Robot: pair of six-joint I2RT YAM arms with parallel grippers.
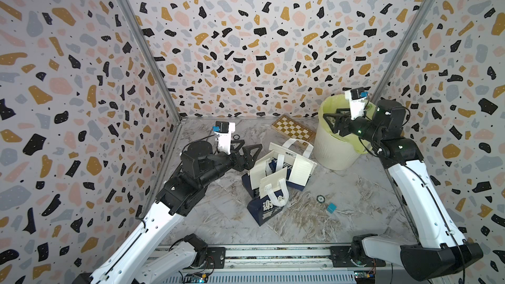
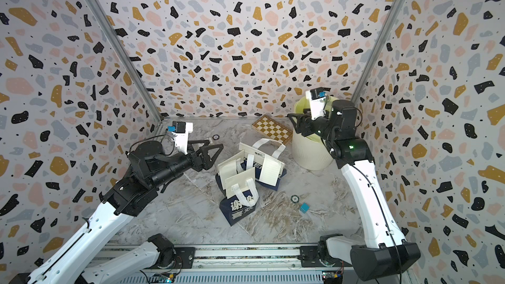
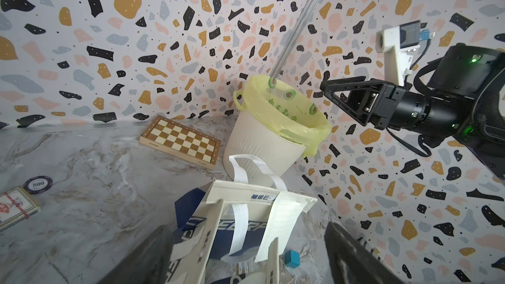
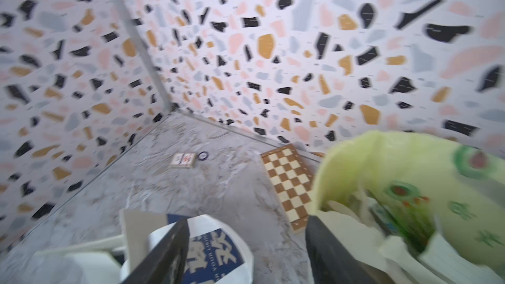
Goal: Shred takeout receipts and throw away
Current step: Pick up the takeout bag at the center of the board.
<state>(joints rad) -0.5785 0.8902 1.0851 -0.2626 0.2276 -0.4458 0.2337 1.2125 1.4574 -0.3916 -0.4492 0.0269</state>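
**While both hands stand empty: receipt paper, lot in bin**

Where the right hand (image 1: 332, 118) hangs over the bin (image 1: 328, 151), its jaws stand apart with nothing between them. The left hand (image 1: 250, 146), likewise wide and empty, hovers above the worktop (image 1: 341, 200) just beside the paper bags (image 1: 273, 209).

Item: takeout receipts (image 4: 442, 265), white pieces with faint grey lines, heaped inside the bin's yellow-green liner (image 3: 273, 99); blurred in the right wrist view.

Handling, judged: very light, limp, easily torn, apt to flutter or slip. Pinch at a free edge or corner.

Orientation: pieces lie jumbled and overlapping, with no common heading; long axis not readable.

Whether any slip lies among the bags cannot be told.
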